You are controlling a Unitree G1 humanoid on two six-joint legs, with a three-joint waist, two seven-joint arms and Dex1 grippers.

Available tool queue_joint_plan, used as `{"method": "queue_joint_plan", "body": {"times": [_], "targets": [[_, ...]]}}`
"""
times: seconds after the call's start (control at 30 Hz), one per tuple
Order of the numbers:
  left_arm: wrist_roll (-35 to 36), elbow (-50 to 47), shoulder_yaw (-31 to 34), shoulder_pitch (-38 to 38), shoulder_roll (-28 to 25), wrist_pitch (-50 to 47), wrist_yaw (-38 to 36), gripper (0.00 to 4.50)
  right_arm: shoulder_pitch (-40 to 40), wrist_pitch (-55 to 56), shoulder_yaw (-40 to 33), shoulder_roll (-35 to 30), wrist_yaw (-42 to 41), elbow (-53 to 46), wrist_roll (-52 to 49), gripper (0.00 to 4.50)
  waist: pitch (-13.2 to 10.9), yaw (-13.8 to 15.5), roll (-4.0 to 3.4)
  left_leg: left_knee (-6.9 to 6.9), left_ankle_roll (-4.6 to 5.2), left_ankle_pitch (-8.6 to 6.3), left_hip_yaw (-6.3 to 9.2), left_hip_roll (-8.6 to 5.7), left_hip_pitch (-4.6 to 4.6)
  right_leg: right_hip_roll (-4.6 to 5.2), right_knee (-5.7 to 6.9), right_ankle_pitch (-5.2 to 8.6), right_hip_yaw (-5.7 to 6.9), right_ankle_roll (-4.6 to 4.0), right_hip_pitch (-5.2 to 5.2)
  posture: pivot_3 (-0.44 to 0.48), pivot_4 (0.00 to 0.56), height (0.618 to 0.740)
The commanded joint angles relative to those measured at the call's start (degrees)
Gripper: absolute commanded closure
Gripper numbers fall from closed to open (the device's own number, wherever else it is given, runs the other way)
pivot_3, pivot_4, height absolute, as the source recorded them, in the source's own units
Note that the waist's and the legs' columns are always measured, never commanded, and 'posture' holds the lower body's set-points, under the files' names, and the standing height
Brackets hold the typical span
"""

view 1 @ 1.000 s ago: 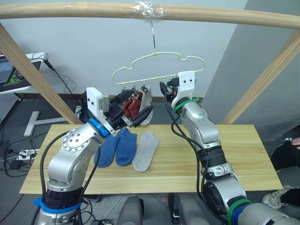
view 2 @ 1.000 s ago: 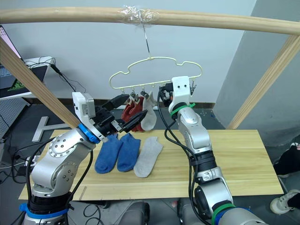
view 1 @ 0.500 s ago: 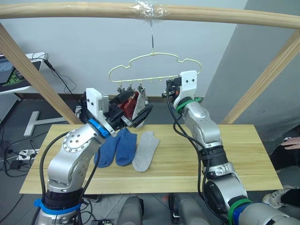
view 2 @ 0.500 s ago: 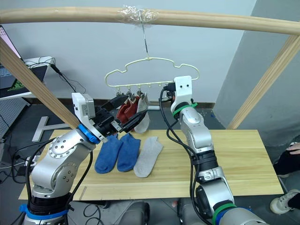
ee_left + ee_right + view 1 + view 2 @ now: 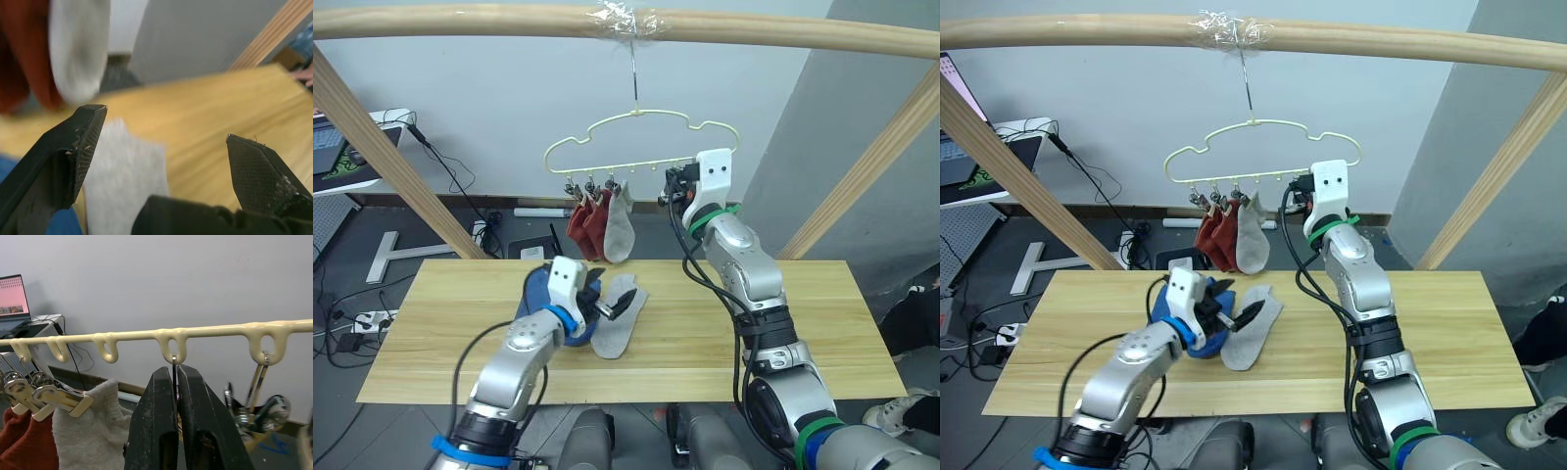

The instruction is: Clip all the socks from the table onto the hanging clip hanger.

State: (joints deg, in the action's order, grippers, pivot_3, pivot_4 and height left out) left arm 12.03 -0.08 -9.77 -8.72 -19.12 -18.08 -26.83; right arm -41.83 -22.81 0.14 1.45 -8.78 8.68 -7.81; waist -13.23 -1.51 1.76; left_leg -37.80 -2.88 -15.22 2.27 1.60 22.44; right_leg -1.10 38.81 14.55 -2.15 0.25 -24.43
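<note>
So far three socks, two rust red (image 5: 585, 220) and one grey (image 5: 620, 227), are clipped on the clip hanger (image 5: 641, 143); grey sock (image 5: 615, 318) and blue socks (image 5: 540, 292) are left, left gripper (image 5: 610, 304) spread empty, right gripper (image 5: 176, 382) pinched on a clip.

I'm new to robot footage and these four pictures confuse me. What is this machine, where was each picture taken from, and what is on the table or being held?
It is a humanoid robot with two arms, each ending in a two-fingered end effector. Two pictures come from cameras in its head, looking down over its arms; the other two come from cameras on its wrists.

A yellow hanger hangs from a wooden pole. Two red socks and one grey sock are already clipped onto it.

On the table lie another grey sock and blue socks, partly hidden by the arm.

The left end effector is open and empty, just above the grey sock on the table. The right end effector is up at the hanger, shut on a clip wire under one of its loops.
</note>
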Motion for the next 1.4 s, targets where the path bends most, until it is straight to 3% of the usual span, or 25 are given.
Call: {"method": "queue_joint_plan", "body": {"times": [0.03, 0.37, 0.63, 0.77, 1.17, 1.4], "targets": [[-5.3, 4.7, -2.5, -1.9, 0.9, 6.3, 0.4, 0.00, 0.4, -0.9, 0.1, -0.1, 0.1, -3.2, -0.4, 4.48, 0.0, 0.0, -0.01, 0.00, 0.00, 0.00, 0.00, 0.01, 0.01, 0.00, 0.00, 0.00, 0.01, 0.00, -0.01, 0.050, 0.218, 0.740], [-11.2, 23.1, -2.6, -10.0, 6.6, 10.0, 3.0, 0.00, 1.3, -2.7, 0.4, -0.4, 0.8, -5.0, -0.3, 4.48, 0.0, -0.1, -0.03, -0.03, 0.01, 0.00, -0.05, -0.04, 0.06, 0.03, 0.00, 0.00, 0.04, 0.01, -0.01, 0.019, 0.229, 0.740], [-12.5, 27.6, -3.5, -10.4, 7.8, 6.9, 0.4, 0.00, 1.2, -2.9, 0.5, -0.2, 1.1, -5.4, -0.3, 4.48, 0.0, -0.3, -0.03, -0.01, 0.05, -0.02, -0.02, -0.03, 0.08, 0.04, -0.02, 0.00, 0.08, 0.01, -0.01, -0.001, 0.230, 0.740], [-12.1, 26.1, -3.5, -8.1, 8.0, 4.1, -0.6, 0.85, 1.6, -3.3, 0.4, -0.2, 1.6, -6.1, -0.5, 4.50, 0.0, -0.3, -0.03, -0.02, 0.05, -0.02, -0.04, -0.04, 0.04, 0.04, -0.01, 0.00, 0.06, 0.02, 0.02, -0.001, 0.230, 0.740], [-12.4, 25.5, -2.9, -8.2, 8.6, 6.4, -1.6, 4.38, 1.2, -4.0, 0.3, -1.2, 0.4, -6.2, -1.0, 4.50, 0.0, -0.3, -0.03, -0.03, 0.05, -0.02, -0.04, -0.05, 0.02, 0.04, -0.01, 0.00, 0.07, 0.02, 0.04, -0.001, 0.217, 0.740], [-11.9, 26.2, -1.7, -8.7, 9.3, 8.0, -1.3, 4.48, 0.7, -4.2, -0.3, -2.7, -0.8, -6.0, -1.2, 4.50, 0.0, -0.2, -0.03, -0.02, 0.05, -0.02, -0.03, -0.05, 0.03, 0.05, -0.02, 0.00, 0.08, 0.02, 0.04, 0.001, 0.212, 0.740]]}}
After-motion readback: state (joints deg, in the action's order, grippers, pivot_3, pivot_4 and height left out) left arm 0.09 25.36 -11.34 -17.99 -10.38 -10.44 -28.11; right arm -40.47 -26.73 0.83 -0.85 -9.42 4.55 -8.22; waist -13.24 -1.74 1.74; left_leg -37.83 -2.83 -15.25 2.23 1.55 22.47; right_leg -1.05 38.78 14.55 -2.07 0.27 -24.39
